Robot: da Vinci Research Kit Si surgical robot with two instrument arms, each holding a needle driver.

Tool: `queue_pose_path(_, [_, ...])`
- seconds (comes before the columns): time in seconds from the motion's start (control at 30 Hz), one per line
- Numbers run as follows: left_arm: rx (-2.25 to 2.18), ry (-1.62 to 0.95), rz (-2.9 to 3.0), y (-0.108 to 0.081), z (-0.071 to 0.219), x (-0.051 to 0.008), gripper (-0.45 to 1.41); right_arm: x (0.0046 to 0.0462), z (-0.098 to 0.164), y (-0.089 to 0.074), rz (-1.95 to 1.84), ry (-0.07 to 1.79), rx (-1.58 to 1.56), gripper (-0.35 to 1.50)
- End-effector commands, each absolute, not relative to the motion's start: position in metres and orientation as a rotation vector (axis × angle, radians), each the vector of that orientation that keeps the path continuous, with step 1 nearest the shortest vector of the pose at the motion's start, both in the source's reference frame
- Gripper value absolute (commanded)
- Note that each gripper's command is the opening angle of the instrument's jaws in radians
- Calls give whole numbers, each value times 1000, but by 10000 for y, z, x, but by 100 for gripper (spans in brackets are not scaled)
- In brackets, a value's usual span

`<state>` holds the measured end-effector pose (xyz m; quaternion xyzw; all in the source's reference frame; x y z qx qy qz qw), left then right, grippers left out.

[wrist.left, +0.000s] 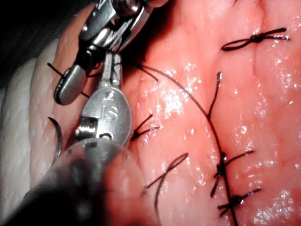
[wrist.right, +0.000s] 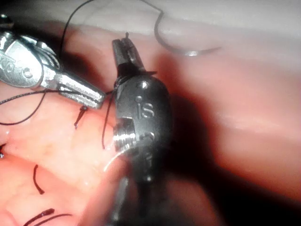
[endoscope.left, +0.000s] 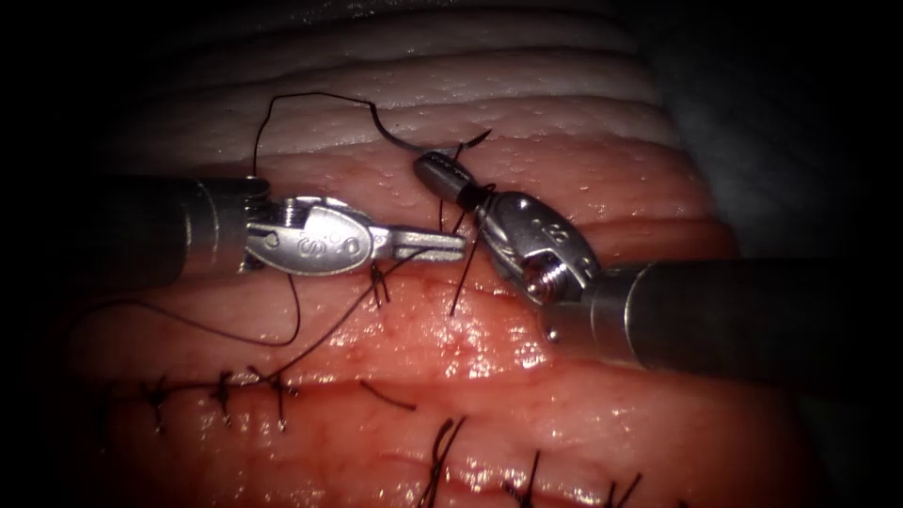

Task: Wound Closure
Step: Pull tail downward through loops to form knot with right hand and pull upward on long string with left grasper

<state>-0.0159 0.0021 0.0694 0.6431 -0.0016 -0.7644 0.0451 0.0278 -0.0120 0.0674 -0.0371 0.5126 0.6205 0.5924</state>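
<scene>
Lying free on the pale pork tissue (endoscope.left: 564, 103) beyond both tools, the dark curved needle (endoscope.left: 400, 136) leaves the left gripper (endoscope.left: 442, 246) pressed together on dark thread (endoscope.left: 329, 325) and the right gripper (endoscope.left: 442, 174) pinching thread, seemingly for knot work.

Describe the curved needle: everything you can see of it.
The needle is a thin, dark, curved piece of metal lying free on the pale tissue beyond the tools, not driven into it and in neither tool's jaws. Its arc runs behind the right tool, with the pointed tip emerging past it. Dark thread trails from its other end toward the left tool. It glints in the right wrist view.
</scene>
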Motion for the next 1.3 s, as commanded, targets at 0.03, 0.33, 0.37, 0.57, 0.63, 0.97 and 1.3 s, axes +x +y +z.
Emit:
queue_pose_path(0.03, [1963, -6, -2334, 23, 698, -163, -45, 283, 677, -122, 1436, 1190, -89, -35])
queue_pose_path(0.33, [1953, -5, -2355, 32, 696, -153, -45, 272, 670, -146, 1415, 1204, -105, -35])
queue_pose_path(0.37, [1949, -4, -2366, 37, 696, -150, -45, 268, 666, -157, 1399, 1213, -130, -35])
queue_pose_path(0.57, [1939, 0, -2410, 61, 696, -145, -45, 267, 657, -183, 1331, 1182, -212, -35])
queue_pose_path(0.63, [1943, 6, -2417, 70, 695, -145, -45, 270, 654, -192, 1309, 1176, -231, -35])
queue_pose_path(0.97, [1965, 24, -2488, 140, 692, -152, -45, 284, 641, -224, 1241, 1090, -244, -35])
queue_pose_path(1.3, [1974, 16, -2536, 207, 727, -158, -45, 289, 620, -248, 1215, 1007, -196, -35])
